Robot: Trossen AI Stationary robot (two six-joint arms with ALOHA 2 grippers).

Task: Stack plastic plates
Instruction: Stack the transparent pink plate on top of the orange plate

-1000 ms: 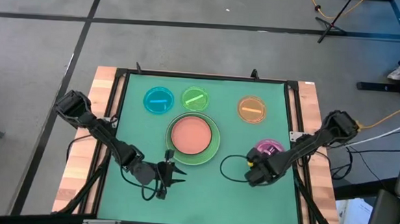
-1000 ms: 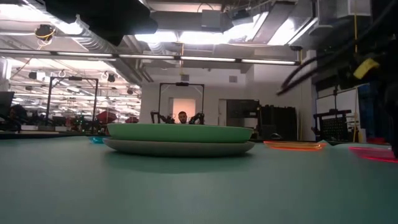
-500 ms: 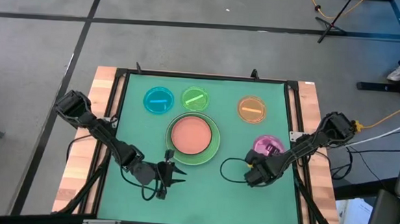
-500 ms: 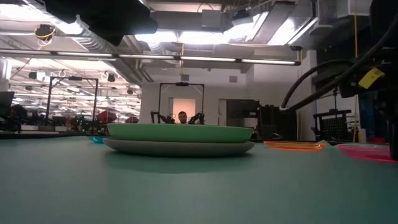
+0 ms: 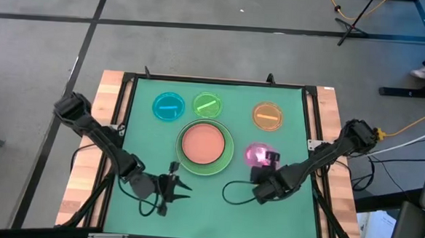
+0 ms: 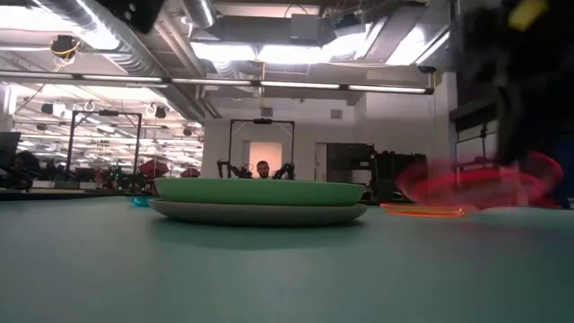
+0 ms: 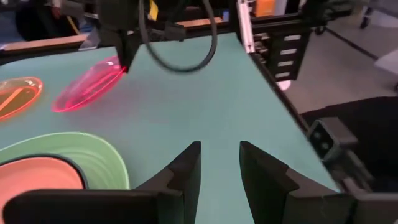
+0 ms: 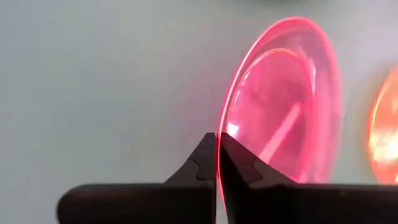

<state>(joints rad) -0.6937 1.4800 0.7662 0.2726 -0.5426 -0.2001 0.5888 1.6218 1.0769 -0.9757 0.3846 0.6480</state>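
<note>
A small pink plate (image 5: 255, 154) hangs tilted above the mat, just right of the stack, with my right gripper (image 5: 269, 160) shut on it. The stack is a salmon plate (image 5: 203, 143) in a light green plate (image 5: 227, 158). The low view shows a grey plate (image 6: 260, 213) under them. Blue (image 5: 169, 106), green (image 5: 207, 104) and orange (image 5: 268, 115) small plates lie flat along the far side. My left gripper (image 5: 179, 188) stands open near the stack's front, holding nothing. My right gripper pinches the pink plate's rim (image 8: 219, 133) between its two fingers, one finger on each face. The fingers come slanting from the table's near right side. The plate is lifted clear of the mat and stands steeply tilted beyond the fingers (image 7: 123, 60).
The green mat (image 5: 145, 148) has bare room on its near half and left side. A black cable loops above the mat by my right arm (image 5: 232, 193). The metal frame (image 5: 311, 117) borders the mat.
My right gripper has taken hold of the pink plate, lifted it off the mat and carried it toward the table's left, toward the stack; the plate has tipped up on edge. My left gripper has shifted slightly toward the near edge.
</note>
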